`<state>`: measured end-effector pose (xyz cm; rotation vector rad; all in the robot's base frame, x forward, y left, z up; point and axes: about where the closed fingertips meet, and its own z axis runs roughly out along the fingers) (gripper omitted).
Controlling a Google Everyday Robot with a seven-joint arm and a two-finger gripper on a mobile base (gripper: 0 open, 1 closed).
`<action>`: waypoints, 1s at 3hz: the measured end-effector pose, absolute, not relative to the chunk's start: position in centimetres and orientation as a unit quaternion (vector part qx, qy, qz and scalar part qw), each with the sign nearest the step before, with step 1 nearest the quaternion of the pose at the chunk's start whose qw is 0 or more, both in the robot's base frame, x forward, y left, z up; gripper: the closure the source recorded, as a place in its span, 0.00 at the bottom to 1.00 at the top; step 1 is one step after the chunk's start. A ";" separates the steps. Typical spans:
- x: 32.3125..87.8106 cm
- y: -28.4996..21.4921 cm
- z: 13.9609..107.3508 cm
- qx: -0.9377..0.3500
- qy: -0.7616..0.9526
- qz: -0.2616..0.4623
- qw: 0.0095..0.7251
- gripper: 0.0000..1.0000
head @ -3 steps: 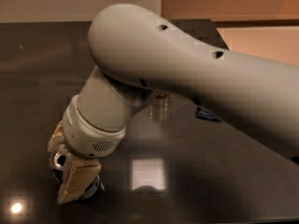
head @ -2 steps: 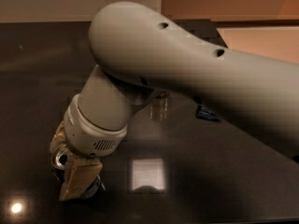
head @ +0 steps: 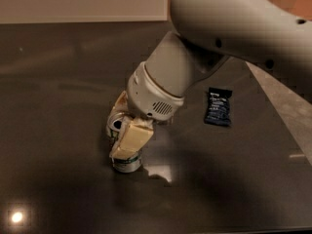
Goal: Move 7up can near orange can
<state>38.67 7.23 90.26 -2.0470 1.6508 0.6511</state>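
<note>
The 7up can (head: 127, 164), silvery with a dark green label, is held just above the dark table (head: 58, 130), left of centre. My gripper (head: 123, 147) reaches down over it from the big grey arm (head: 229, 28). Its cream fingers (head: 132, 136) sit on either side of the can and are closed on it. Only the can's lower part shows below the front finger. The can's base looks to be just above the table. The orange can is out of view.
A dark blue snack packet (head: 218, 106) lies on the table to the right of the gripper. The table's right edge (head: 280, 106) runs diagonally at the right. A pale wall strip (head: 83, 4) lies along the back.
The gripper with the can now sits further right and higher in the view. The blue packet, mostly hidden behind the arm before, is in full view.
</note>
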 end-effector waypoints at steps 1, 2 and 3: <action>42.9 2.9 91.0 -0.686 0.657 0.219 0.224 1.00; 46.6 -1.0 90.9 -0.622 0.722 0.192 0.234 1.00; 49.1 -4.6 90.7 -0.551 0.780 0.160 0.249 1.00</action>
